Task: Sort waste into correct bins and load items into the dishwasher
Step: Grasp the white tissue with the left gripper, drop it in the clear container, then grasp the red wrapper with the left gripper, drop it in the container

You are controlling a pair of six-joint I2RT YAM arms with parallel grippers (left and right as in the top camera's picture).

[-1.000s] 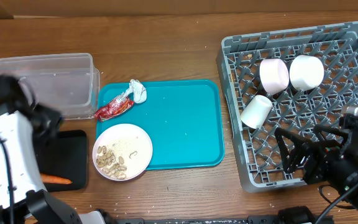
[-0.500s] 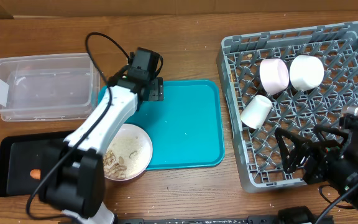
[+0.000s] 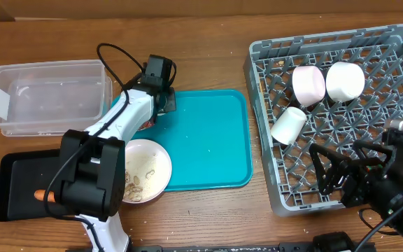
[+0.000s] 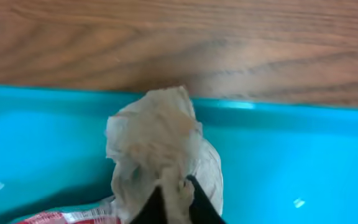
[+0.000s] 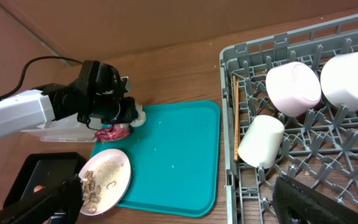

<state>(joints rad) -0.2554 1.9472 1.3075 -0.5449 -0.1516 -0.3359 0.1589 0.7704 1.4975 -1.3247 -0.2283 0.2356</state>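
Tissue [image 4: 160,149] (pinched by left tool [image 4: 174,200]) abuts teal tray [image 4: 303,165] rim.

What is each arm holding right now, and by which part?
The left gripper pinches the crumpled white tissue by one edge, jaws shut. The right gripper holds nothing, jaws open.

Brown wood-grain table [image 3: 201,63], evenly lit
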